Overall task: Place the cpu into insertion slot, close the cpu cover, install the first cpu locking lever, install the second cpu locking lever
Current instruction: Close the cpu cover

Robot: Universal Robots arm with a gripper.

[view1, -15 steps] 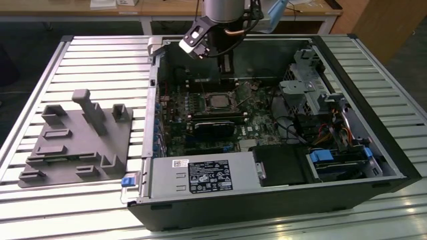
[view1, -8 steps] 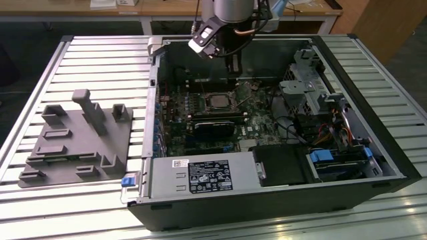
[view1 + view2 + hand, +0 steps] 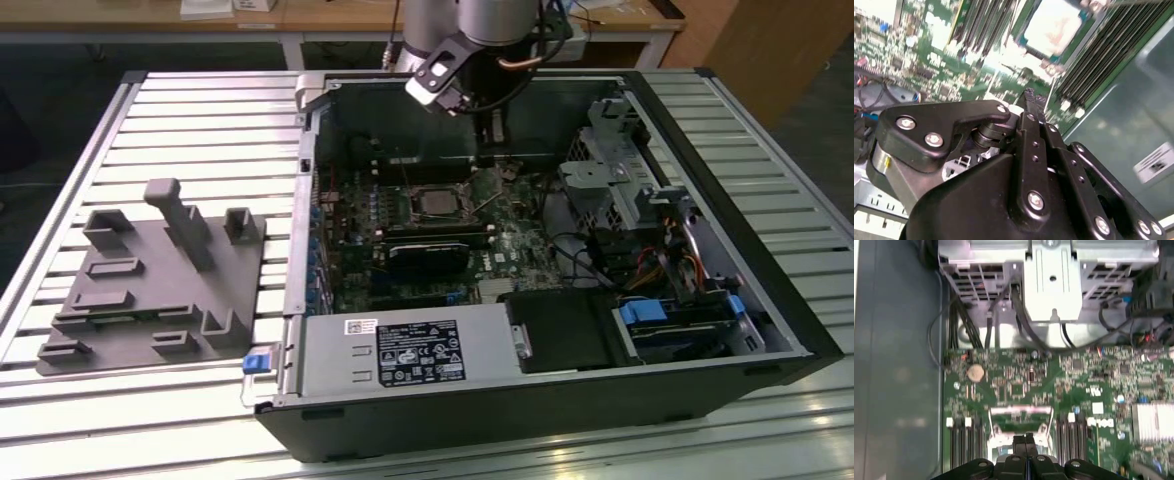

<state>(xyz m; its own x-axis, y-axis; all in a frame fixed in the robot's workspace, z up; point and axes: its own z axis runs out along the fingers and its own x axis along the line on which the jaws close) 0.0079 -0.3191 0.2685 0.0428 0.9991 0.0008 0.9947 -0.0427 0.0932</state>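
The cpu (image 3: 434, 203) lies flat in the insertion slot on the green motherboard (image 3: 523, 262); in the second wrist view its pale silvery top (image 3: 1055, 27) faces up. The cpu cover (image 3: 1019, 411), a thin metal frame, stands raised beside the slot, toward the exterior view's right (image 3: 503, 175). My gripper (image 3: 491, 143) hangs inside the case just above that raised frame. Its black fingers are shut together with nothing between them, as both wrist views show (image 3: 1029, 94) (image 3: 1025, 436).
The open black computer case (image 3: 310, 200) walls in the board. A metal drive cage (image 3: 614, 170) and cables (image 3: 667, 260) crowd the exterior view's right. A black card (image 3: 430, 255) and the power supply (image 3: 400, 352) sit nearer. A grey fixture (image 3: 147, 290) rests on the slatted table.
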